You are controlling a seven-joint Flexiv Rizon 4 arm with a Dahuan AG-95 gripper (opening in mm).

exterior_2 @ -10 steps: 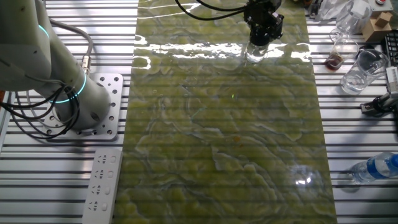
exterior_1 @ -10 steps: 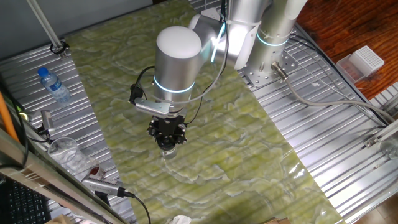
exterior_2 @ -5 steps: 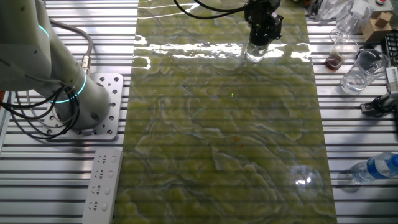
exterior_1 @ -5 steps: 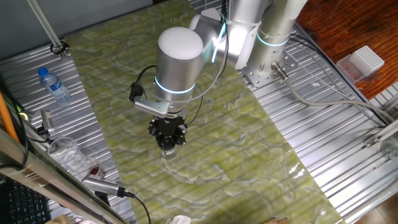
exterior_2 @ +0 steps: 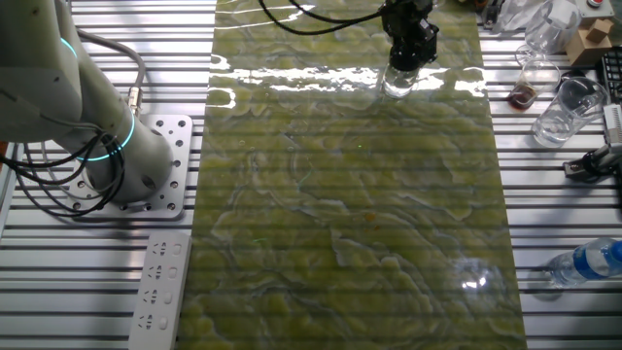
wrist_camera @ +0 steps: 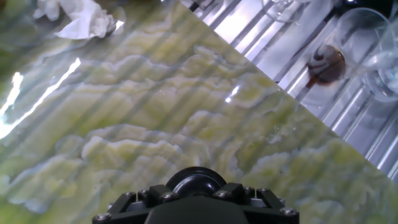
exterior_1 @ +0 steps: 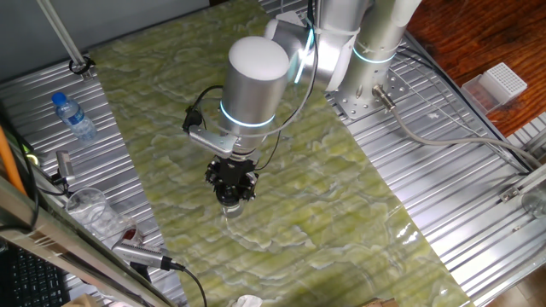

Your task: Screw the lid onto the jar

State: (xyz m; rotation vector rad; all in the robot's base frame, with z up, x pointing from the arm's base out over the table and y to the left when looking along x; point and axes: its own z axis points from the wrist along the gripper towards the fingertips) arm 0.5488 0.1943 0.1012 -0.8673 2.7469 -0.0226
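Observation:
The small clear glass jar (exterior_1: 230,206) (exterior_2: 397,84) stands upright on the green marbled mat. Straight above it, my gripper (exterior_1: 231,189) (exterior_2: 406,58) points down, its black fingers closed round the jar's top. In the hand view the glossy black lid (wrist_camera: 195,181) sits between the finger blocks of the gripper (wrist_camera: 196,193), gripped from both sides. The jar's body is hidden below the lid in that view.
A blue-capped water bottle (exterior_1: 73,117) (exterior_2: 589,261) stands on the metal slats. A clear plastic cup (exterior_1: 92,210) (exterior_2: 564,109) and a small glass with brown contents (exterior_2: 524,90) (wrist_camera: 326,63) stand off the mat near the jar. Crumpled tissue (wrist_camera: 77,17) lies at the mat's edge.
The wrist has turned over the jar: the arm's large grey link has swung to the right in one fixed view while the gripper stays on the lid. The jar has not shifted.

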